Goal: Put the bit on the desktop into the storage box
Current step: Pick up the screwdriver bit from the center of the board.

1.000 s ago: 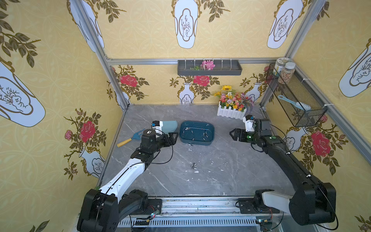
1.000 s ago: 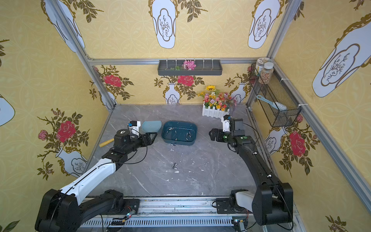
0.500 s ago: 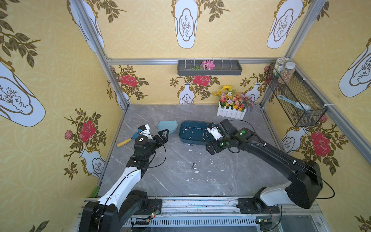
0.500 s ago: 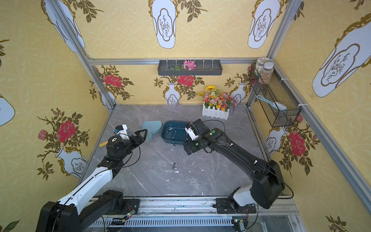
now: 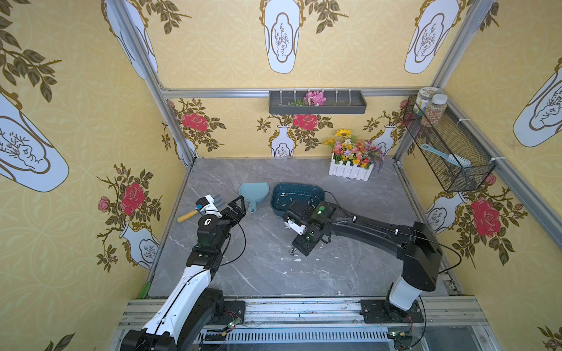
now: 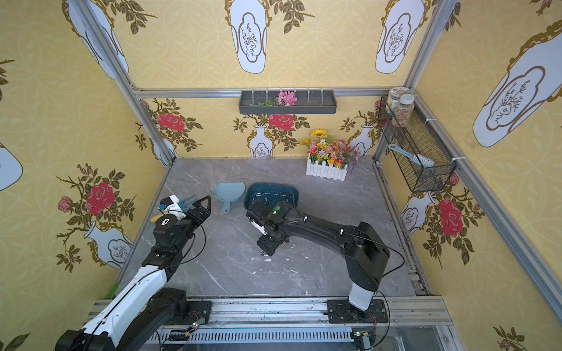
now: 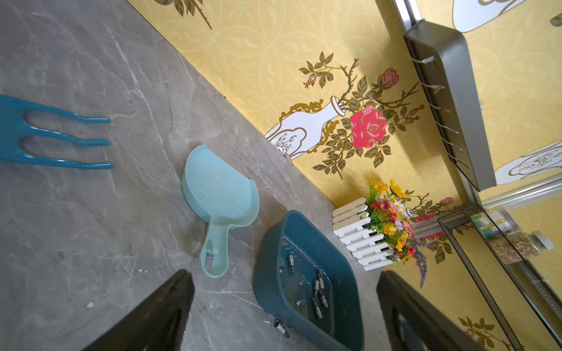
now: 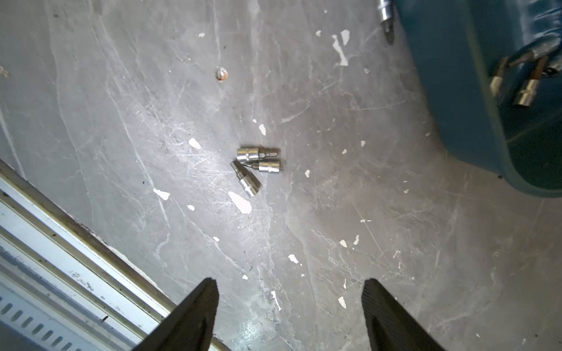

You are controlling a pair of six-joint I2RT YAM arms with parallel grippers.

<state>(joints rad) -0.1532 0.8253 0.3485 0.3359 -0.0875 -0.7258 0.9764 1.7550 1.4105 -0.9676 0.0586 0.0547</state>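
Item: open desktop (image 5: 267, 240), centre of a top view, around three bits (image 8: 257, 168); my right fingers (image 8: 188, 319) pass freely. Obstacles: box (image 5: 276, 199) just above, stray bit (image 8: 386, 24) beside it.

Left pincer (image 7: 284, 275) spread wide and empty, right pincer (image 8: 289, 284) aimed downward, jaws apart, nothing between.

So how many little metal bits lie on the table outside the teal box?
4. Three bits cluster on the desktop before the right gripper; one lies just outside the storage box. The right arm may hide others.
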